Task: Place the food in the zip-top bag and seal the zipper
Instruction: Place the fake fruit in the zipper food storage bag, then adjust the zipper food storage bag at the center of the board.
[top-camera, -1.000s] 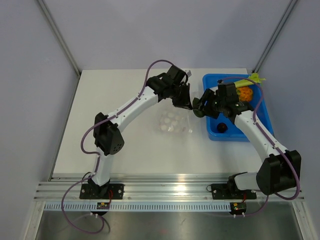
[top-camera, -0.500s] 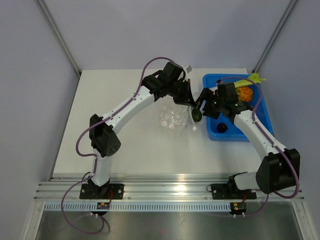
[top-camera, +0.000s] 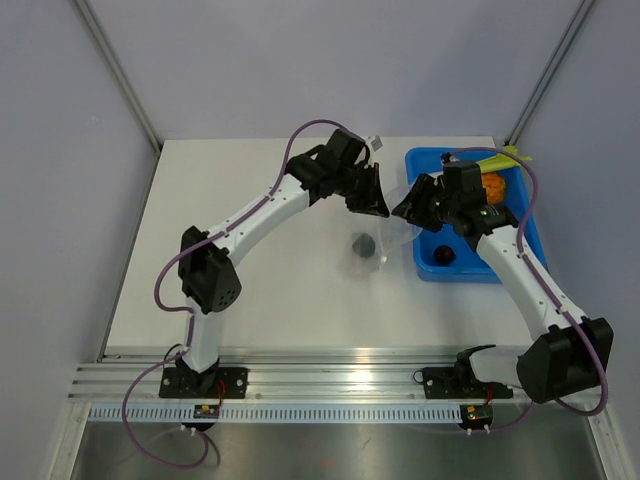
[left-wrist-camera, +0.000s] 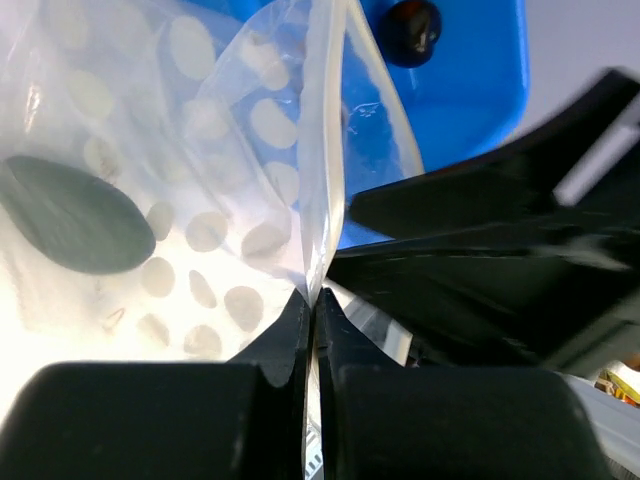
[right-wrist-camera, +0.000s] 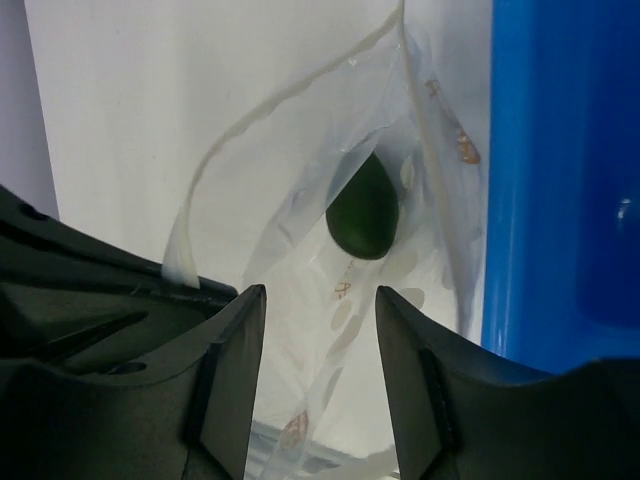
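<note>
While left jaws clench the zip-top bag (left-wrist-camera: 250, 130), right jaws (parted, empty) hang over it.

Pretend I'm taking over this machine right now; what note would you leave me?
Left gripper: shut on the mouth edge of the zip-top bag, holding it open.
Right gripper: open, empty, at the bag mouth.
Done: one dark green piece lies inside the bag.
Left: green-yellow stalk, orange bumpy piece and dark round piece are in the blue bin; bag them, then seal the zipper.
</note>
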